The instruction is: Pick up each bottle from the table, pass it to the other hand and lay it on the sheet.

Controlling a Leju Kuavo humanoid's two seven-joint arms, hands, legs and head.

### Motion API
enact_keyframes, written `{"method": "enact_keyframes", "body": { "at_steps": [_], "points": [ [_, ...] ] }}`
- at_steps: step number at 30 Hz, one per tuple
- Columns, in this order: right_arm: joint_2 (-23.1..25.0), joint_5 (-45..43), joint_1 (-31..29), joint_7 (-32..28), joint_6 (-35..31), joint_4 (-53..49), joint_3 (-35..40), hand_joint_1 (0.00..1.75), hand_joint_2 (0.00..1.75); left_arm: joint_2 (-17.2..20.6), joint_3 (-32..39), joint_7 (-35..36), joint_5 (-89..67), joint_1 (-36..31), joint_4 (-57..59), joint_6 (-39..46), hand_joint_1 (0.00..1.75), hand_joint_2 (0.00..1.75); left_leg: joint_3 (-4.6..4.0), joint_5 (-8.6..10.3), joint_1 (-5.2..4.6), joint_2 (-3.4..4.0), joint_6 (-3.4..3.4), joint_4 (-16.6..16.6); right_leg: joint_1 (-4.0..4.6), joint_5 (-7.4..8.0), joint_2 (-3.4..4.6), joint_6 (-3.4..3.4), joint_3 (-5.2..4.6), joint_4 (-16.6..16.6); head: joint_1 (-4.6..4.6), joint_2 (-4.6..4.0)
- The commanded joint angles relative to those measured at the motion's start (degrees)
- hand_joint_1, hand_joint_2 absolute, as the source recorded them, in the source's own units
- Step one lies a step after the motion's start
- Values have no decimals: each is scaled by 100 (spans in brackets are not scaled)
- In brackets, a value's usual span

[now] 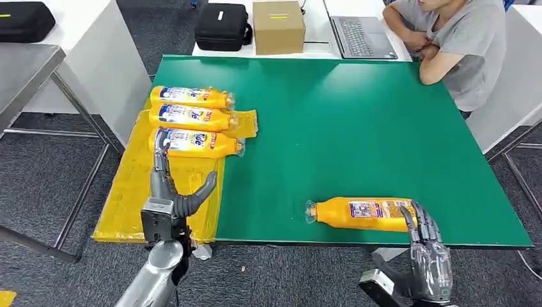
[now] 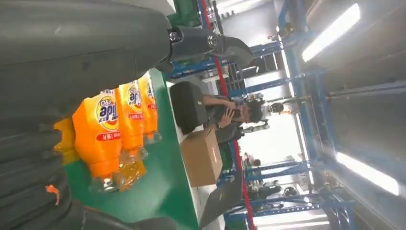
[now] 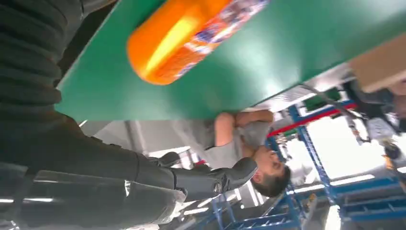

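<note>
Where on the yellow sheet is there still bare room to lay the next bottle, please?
The sheet's near part is bare, from the third bottle down to the table's front edge, though the left hand hovers over it. The far end is crowded: three bottles lie side by side there. The last bottle lies by the right hand.

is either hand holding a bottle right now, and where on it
Neither. The left hand is open, high in the air; the right hand moves in the air near the lone bottle's base, not gripping.

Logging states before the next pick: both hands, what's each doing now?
Left hand: open, fingertips high in the air.
Right hand: open, moving in the air near the table bottle's base, no grip.
</note>
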Motion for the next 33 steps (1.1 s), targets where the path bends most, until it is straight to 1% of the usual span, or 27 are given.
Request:
{"method": "enact_keyframes", "body": {
  "at_steps": [1, 2, 3, 4, 6, 7, 8, 9, 12, 13, 14, 15, 16, 17, 18, 19, 20, 21, 22, 25, 26, 28, 29, 30, 31, 32, 33],
  "points": [
    [40, 206, -285, 52, 294, 1116, -834, 0, 175, -123, 274, 19, 87, -208, 599, -145, 0, 175, 19, -5, 5, 2, -7, -6, 5, -4, -1, -6, 21, -9, 0, 0],
    [63, 294, -346, 50, 292, 1215, -881, 0, 175, -139, 284, 19, 89, -214, 623, -149, 0, 175, 36, -11, 6, 5, -11, -8, 7, -10, 0, -9, 38, -10, -2, 0],
    [132, 263, -529, -24, 288, 1446, -952, 0, 175, -172, 298, 19, 88, -245, 699, -176, 0, 175, 21, -5, 7, 6, -7, -7, 8, -2, 3, -5, 23, -12, -2, 0],
    [147, 304, -693, -108, 284, 1652, -998, 0, 175, -197, 314, 19, 100, -264, 751, -212, 0, 175, 39, -14, 9, 7, -12, -7, 10, -10, 2, -9, 41, -12, -2, 0],
    [169, 360, -948, -271, 247, 1968, -1017, 0, 175, -216, 315, 19, 95, -309, 811, -227, 0, 175, 19, -4, 8, 11, -7, -8, 9, 1, 6, -5, 21, -13, 0, 0],
    [172, 361, -1016, -308, 252, 2046, -1012, 0, 175, -213, 317, 19, 100, -321, 821, -228, 0, 175, 40, -13, 12, 20, -12, -7, 13, -4, 13, -9, 41, -16, -2, 0],
    [172, 361, -1016, -308, 252, 2046, -1012, 0, 175, -213, 317, 19, 100, -321, 821, -228, 0, 175, 21, -4, 7, 15, -7, -7, 7, 1, 9, -5, 21, -11, -4, 0],
    [172, 361, -1016, -308, 252, 2046, -1012, 0, 175, -213, 317, 19, 100, -321, 821, -228, 0, 175, 39, -12, 8, 18, -12, -6, 9, -6, 11, -9, 39, -11, 0, 0],
    [197, 370, -1066, -326, 248, 2086, -997, 0, 175, -212, 327, 19, 107, -335, 829, -238, 0, 175, 26, -6, 8, 8, -9, -5, 8, -4, 3, -7, 27, -9, 2, 0],
    [197, 370, -1066, -326, 248, 2086, -997, 0, 175, -212, 327, 19, 107, -335, 829, -238, 0, 175, 42, -13, 10, 7, -13, -4, 11, -13, 1, -11, 43, -7, -2, 0],
    [209, 384, -1087, -360, 248, 2117, -971, 0, 175, -213, 329, 19, 109, -332, 818, -246, 0, 175, 30, -8, 7, 9, -10, -4, 8, -7, 4, -9, 30, -7, -2, 0],
    [210, 402, -1129, -404, 257, 2166, -933, 0, 175, -214, 326, 19, 108, -336, 817, -256, 0, 175, 46, -16, 8, 13, -14, -5, 10, -15, 7, -12, 44, -6, -2, 0],
    [211, 411, -1197, -428, 268, 2259, -906, 0, 175, -227, 321, 19, 101, -347, 840, -267, 0, 175, 38, -13, 9, 13, -12, -4, 10, -11, 7, -11, 38, -7, -2, 0],
    [190, 431, -1365, -493, 265, 2502, -845, 0, 175, -248, 305, 19, 98, -362, 868, -294, 0, 175, 50, -19, 11, 15, -15, -4, 13, -17, 8, -13, 50, -7, -2, 0],
    [182, 420, -1462, -517, 258, 2638, -826, 0, 175, -259, 297, 19, 91, -378, 888, -293, 0, 175, 33, -10, 8, 14, -10, -5, 9, -7, 9, -9, 33, -7, -2, 0],
    [157, 380, -1638, -574, 279, 2853, -791, 0, 175, -292, 291, 19, 76, -409, 938, -300, 0, 175, 56, -22, 12, 26, -15, -3, 13, -15, 18, -13, 53, -8, -2, 0],
    [119, 225, -1857, -746, 187, 3241, -747, 0, 175, -296, 260, 19, 73, -427, 961, -299, 0, 175, 57, -21, 13, 24, -16, -5, 14, -14, 16, -13, 55, -10, -2, 0],
    [104, 22, -2077, -927, 119, 3599, -685, 0, 175, -286, 211, 19, 98, -455, 979, -259, 0, 175, 36, -11, 11, 24, -10, -4, 11, -3, 18, -8, 35, -11, -2, 0],
    [114, -72, -2236, -1005, 89, 3812, -630, 0, 175, -288, 191, 19, 121, -495, 1010, -243, 0, 175, 49, -14, 13, 33, -11, -6, 14, -3, 25, -9, 48, -16, -2, 0],
    [138, -118, -2551, -1117, 77, 4243, -447, 0, 175, -296, 166, 19, 156, -583, 1094, -242, 0, 175, 36, -9, 13, 29, -10, -2, 13, 0, 21, -8, 36, -12, 0, 0],
    [149, -166, -2647, -1185, 49, 4404, -394, 0, 175, -298, 168, 19, 183, -597, 1117, -249, 0, 175, 49, -13, 12, 30, -13, -3, 13, -4, 21, -12, 48, -11, -4, 0],
    [171, -179, -2726, -1210, 60, 4507, -347, 0, 175, -305, 167, 19, 195, -608, 1136, -245, 0, 175, 24, 2, 9, 20, -3, -4, 9, 4, 13, -6, 24, -10, -2, 0],
    [171, -179, -2726, -1210, 60, 4507, -347, 0, 175, -305, 167, 19, 195, -608, 1136, -245, 0, 175, 41, -6, 11, 25, -7, -2, 13, -3, 17, -11, 40, -9, -2, 0],
    [213, -202, -2870, -1284, -54, 4794, -210, 0, 175, -307, 172, 19, 229, -593, 1086, -188, 0, 175, 35, -2, 7, 17, -5, -6, 8, -1, 10, -8, 35, -8, -2, 0],
    [219, -201, -2912, -1288, -55, 4848, -172, 0, 175, -308, 170, 19, 237, -594, 1085, -182, 0, 175, 46, -10, 12, 26, -9, -2, 13, -6, 18, -11, 45, -8, -2, 0],
    [230, -216, -2959, -1283, -50, 4906, -150, 0, 175, -311, 171, 19, 248, -603, 1093, -177, 0, 175, 39, -5, 9, 25, -6, -4, 11, -1, 18, -8, 36, -8, -2, 0],
    [220, -249, -3052, -1298, -106, 5061, -74, 0, 175, -307, 164, 19, 268, -604, 1076, -156, 0, 175, 48, -11, 10, 21, -8, -2, 12, -9, 14, -10, 48, -6, 0, 0]
  ]
}}
